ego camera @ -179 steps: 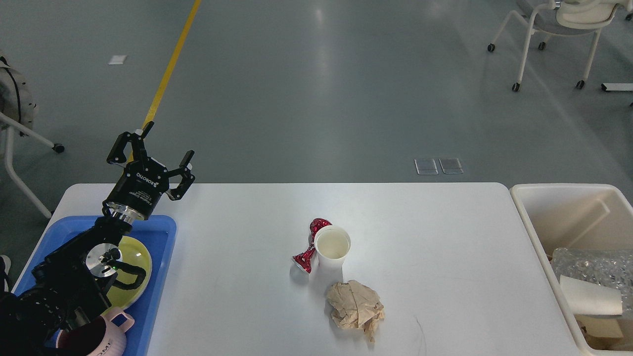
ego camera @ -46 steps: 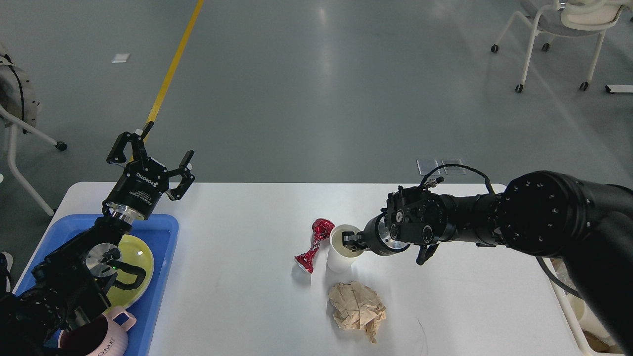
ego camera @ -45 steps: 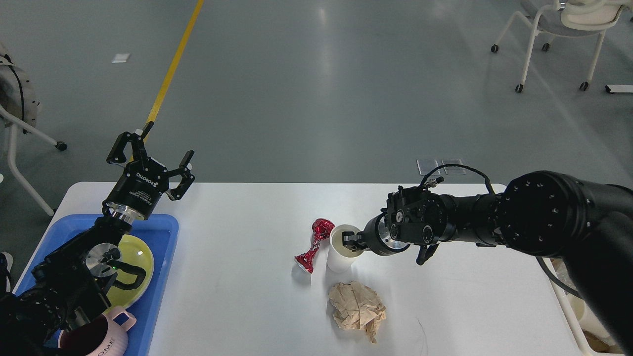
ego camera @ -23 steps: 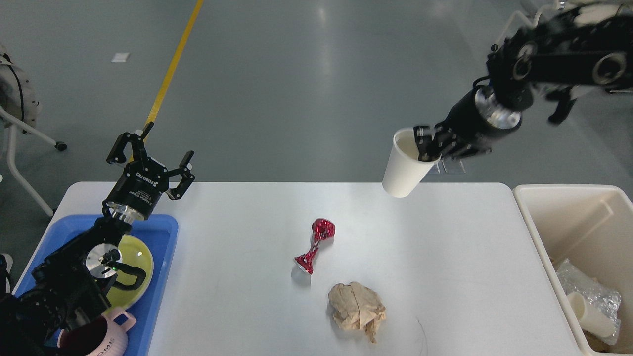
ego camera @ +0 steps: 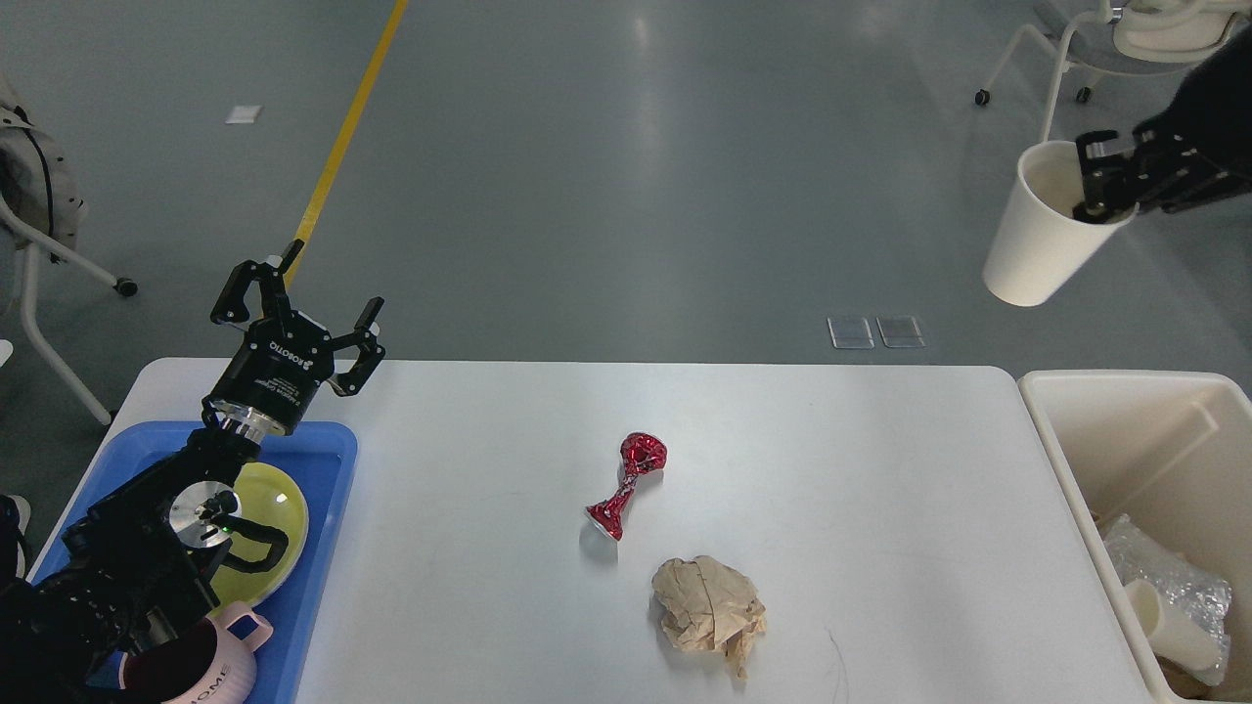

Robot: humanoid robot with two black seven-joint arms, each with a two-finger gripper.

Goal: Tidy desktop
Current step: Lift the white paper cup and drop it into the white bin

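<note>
The white desktop (ego camera: pixel 469 587) fills the lower half of the head view. A crushed red can (ego camera: pixel 626 485) and a crumpled brown paper ball (ego camera: pixel 708 610) lie near its middle. My right gripper (ego camera: pixel 1099 178) is at the upper right, high above the floor beyond the table's far right corner. It is shut on the rim of a white paper cup (ego camera: pixel 1037 235), which hangs tilted. My left gripper (ego camera: pixel 298 293) is open and empty, raised over the table's far left corner above the blue tray (ego camera: pixel 328 508).
The blue tray holds a yellow-green plate (ego camera: pixel 279 518) and a pink mug (ego camera: pixel 215 665). A cream bin (ego camera: pixel 1086 460) at the right edge holds plastic wrap and a paper cup. Chairs stand on the floor at the far right and left.
My right gripper took the paper cup off the table beside the red can, lifted it and carried it up and to the right. The left arm has not moved.
</note>
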